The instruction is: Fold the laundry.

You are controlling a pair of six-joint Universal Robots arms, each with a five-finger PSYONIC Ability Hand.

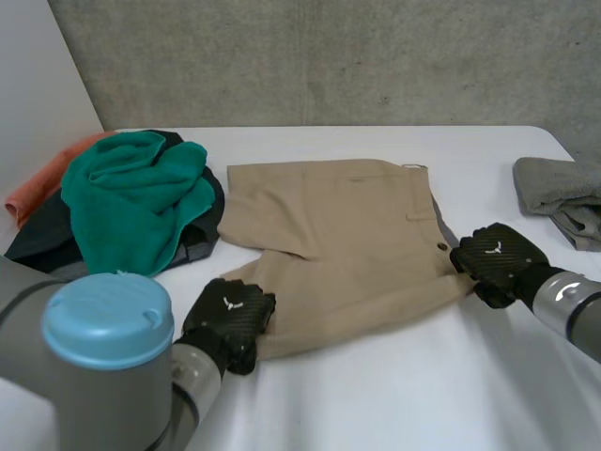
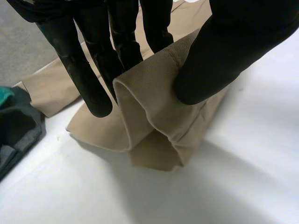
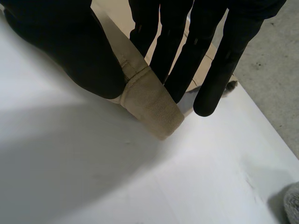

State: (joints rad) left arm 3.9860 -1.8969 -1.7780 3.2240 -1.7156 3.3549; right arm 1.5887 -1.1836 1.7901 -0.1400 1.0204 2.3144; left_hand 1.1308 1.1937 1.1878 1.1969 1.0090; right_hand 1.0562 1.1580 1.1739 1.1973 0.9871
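Tan shorts [image 1: 347, 249] lie spread on the white table [image 1: 394, 395], waistband toward my right arm. My left hand [image 1: 228, 322] is at the near leg hem; its thumb and fingers pinch a raised fold of the tan cloth [image 2: 154, 116]. My right hand [image 1: 496, 261] is at the near waistband corner. There its thumb and fingers pinch the waistband corner [image 3: 149, 105], lifted slightly off the table.
A pile of laundry sits at the left: a green cloth [image 1: 136, 197] on dark grey garments [image 1: 42, 240], with an orange cloth [image 1: 42, 183] behind. A grey folded cloth [image 1: 563, 193] lies at the far right edge. A concrete wall stands behind the table.
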